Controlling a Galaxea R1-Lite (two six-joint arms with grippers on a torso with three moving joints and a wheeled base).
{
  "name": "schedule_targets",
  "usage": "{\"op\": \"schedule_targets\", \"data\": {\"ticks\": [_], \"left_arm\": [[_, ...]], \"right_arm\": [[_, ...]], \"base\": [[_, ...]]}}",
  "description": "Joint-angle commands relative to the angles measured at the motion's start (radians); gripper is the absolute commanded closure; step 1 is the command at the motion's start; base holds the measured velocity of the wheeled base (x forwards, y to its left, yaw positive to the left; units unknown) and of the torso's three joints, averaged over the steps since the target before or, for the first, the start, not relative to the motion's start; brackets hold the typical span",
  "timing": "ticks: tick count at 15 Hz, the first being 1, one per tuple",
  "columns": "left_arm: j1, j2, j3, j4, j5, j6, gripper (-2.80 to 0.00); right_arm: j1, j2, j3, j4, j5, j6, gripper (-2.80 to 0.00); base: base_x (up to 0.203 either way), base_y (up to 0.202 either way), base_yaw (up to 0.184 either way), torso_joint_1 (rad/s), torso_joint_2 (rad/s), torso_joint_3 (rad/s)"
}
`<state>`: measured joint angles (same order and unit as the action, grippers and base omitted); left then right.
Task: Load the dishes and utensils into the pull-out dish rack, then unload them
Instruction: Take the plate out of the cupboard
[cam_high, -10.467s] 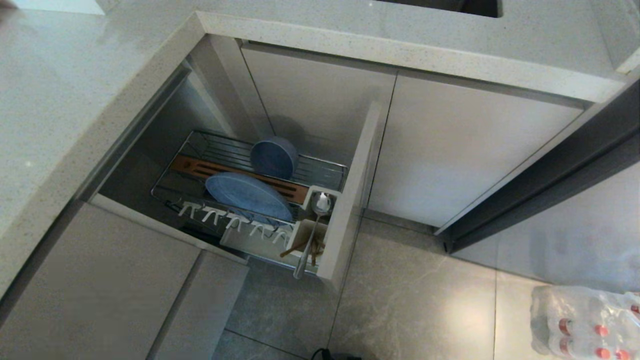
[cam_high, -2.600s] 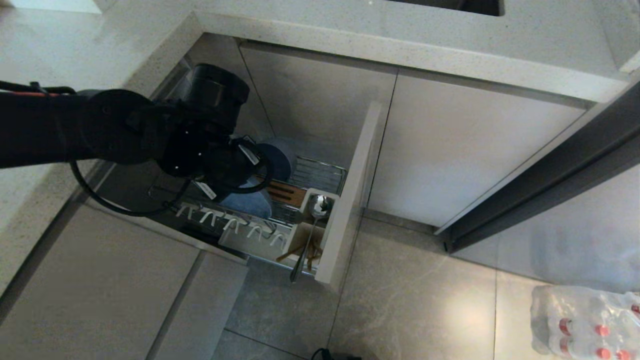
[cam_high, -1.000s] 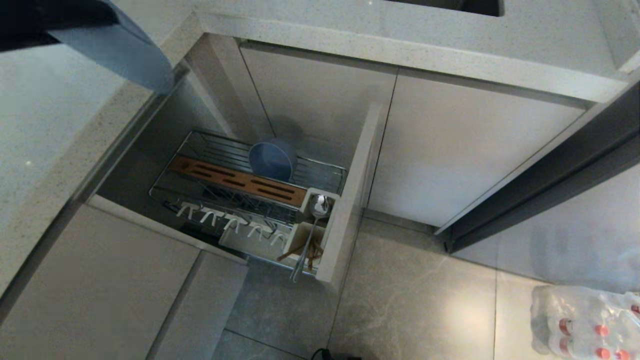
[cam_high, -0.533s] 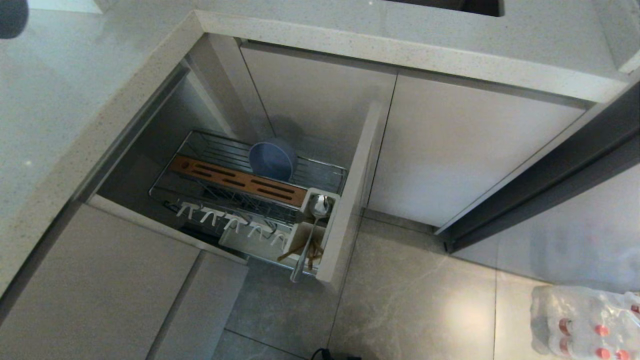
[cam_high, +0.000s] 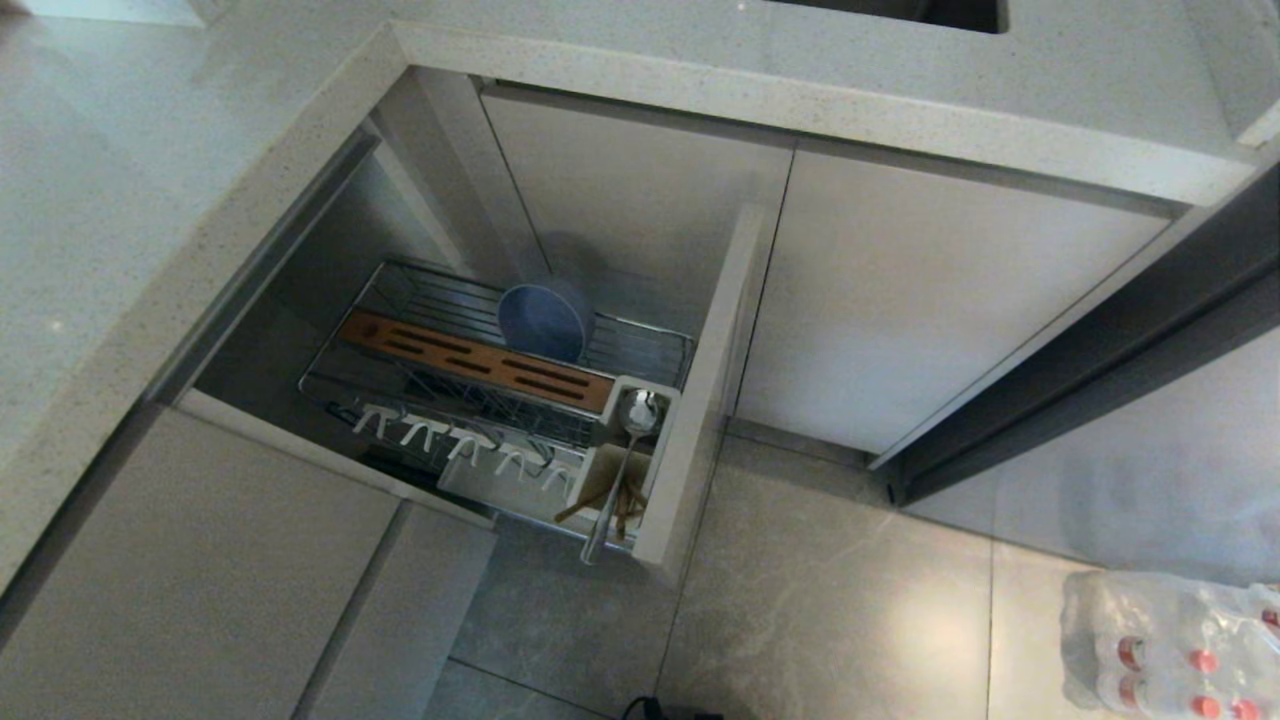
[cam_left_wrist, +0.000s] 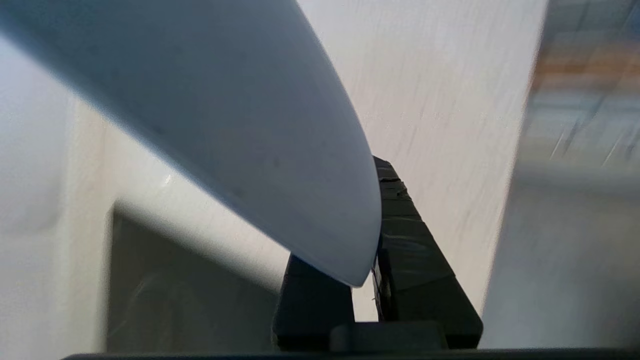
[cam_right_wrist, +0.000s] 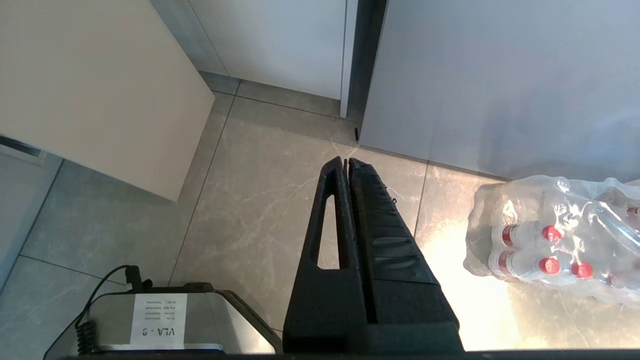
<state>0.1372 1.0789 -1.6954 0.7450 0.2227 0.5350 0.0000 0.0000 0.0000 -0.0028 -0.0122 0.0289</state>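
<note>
While unloading runs: left gripper (cam_left_wrist: 372, 272) pinches plate (cam_left_wrist: 225, 115) by rim, off rack, over pale counter. Bowl (cam_high: 541, 320) on edge at rack (cam_high: 330, 385) back edge; spoon (cam_high: 622, 468), chopsticks (cam_high: 612, 503) in cup at front corner. Right gripper (cam_right_wrist: 347, 165) pressed together, idle above floor.

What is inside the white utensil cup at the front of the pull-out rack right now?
The cup holds a silver spoon, bowl end down and handle sticking out over the cup's edge, plus brown chopsticks. The cup's walls hide its bottom, and how many chopsticks there are is unclear.
</note>
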Motion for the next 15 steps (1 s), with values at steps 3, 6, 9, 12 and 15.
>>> {"op": "schedule_targets", "data": {"ticks": [3, 6, 9, 12, 15], "left_arm": [[0.197, -0.005, -0.072, 0.177, -0.163, 0.066, 0.0], [0.363, -0.008, -0.147, 0.388, -0.391, 0.114, 0.0], [0.536, -0.003, -0.153, 0.426, -0.524, 0.195, 0.0], [0.563, 0.033, -0.085, 0.308, -0.523, 0.257, 0.0], [0.512, 0.053, 0.083, 0.037, -0.407, 0.279, 0.0]], "right_arm": [[0.0, 0.002, 0.0, 0.0, 0.0, 0.0, 0.0], [0.0, 0.002, 0.0, 0.0, 0.0, 0.0, 0.0], [0.0, 0.002, 0.0, 0.0, 0.0, 0.0, 0.0], [0.0, 0.002, 0.0, 0.0, 0.0, 0.0, 0.0], [0.0, 0.002, 0.0, 0.0, 0.0, 0.0, 0.0]], "base": [[0.0, 0.0, 0.0, 0.0, 0.0, 0.0], [0.0, 0.0, 0.0, 0.0, 0.0, 0.0], [0.0, 0.0, 0.0, 0.0, 0.0, 0.0], [0.0, 0.0, 0.0, 0.0, 0.0, 0.0], [0.0, 0.0, 0.0, 0.0, 0.0, 0.0]]}}
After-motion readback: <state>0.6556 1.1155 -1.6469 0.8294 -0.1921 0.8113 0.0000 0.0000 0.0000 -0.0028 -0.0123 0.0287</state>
